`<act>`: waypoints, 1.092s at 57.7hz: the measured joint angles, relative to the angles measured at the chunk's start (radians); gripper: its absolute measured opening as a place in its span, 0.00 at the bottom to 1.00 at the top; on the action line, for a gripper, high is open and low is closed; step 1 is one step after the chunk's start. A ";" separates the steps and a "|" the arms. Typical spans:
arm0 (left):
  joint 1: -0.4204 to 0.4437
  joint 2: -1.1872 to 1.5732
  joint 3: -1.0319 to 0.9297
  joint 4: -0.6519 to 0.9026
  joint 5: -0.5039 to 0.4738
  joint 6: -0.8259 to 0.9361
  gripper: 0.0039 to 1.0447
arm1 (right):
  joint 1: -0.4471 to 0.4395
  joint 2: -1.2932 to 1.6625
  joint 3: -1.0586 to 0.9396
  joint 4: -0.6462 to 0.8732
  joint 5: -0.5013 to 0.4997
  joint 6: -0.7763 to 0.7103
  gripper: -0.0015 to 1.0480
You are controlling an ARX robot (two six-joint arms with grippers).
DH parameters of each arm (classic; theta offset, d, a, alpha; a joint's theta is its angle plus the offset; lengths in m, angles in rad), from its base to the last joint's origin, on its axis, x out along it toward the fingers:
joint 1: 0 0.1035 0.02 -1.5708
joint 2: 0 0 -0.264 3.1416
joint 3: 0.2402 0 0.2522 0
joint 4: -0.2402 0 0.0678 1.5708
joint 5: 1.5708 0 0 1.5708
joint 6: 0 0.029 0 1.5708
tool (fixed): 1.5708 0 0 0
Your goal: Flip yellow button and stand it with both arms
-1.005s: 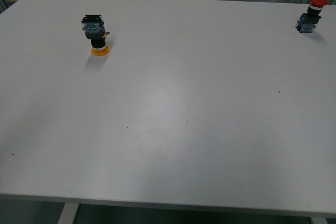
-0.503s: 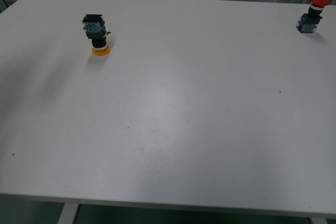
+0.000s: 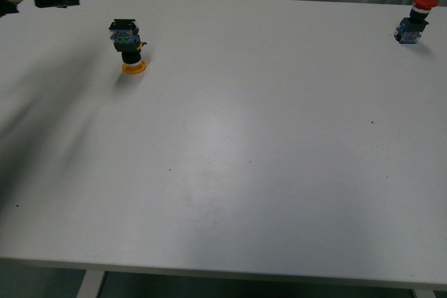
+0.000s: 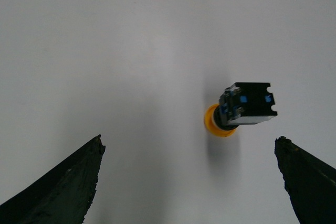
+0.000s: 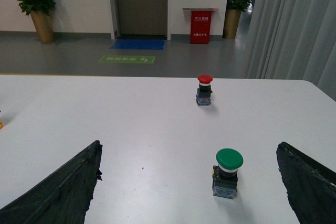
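In right wrist view, green button (image 5: 227, 173)

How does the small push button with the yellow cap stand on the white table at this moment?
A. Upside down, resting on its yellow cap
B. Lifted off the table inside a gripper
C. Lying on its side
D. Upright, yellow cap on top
A: in the front view the small yellow push button rests with its round yellow cap down on the white table, and its blue-and-black contact block is on top.
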 joint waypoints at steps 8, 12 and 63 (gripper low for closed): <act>-0.042 0.066 0.074 -0.029 -0.012 -0.031 0.94 | 0.000 0.000 0.000 0.000 0.000 0.000 0.93; -0.058 0.094 0.105 -0.037 -0.024 -0.036 0.94 | 0.000 0.000 0.000 0.000 0.000 0.000 0.93; -0.141 0.281 0.364 -0.203 -0.079 -0.072 0.94 | 0.000 0.000 0.000 0.000 0.000 0.000 0.93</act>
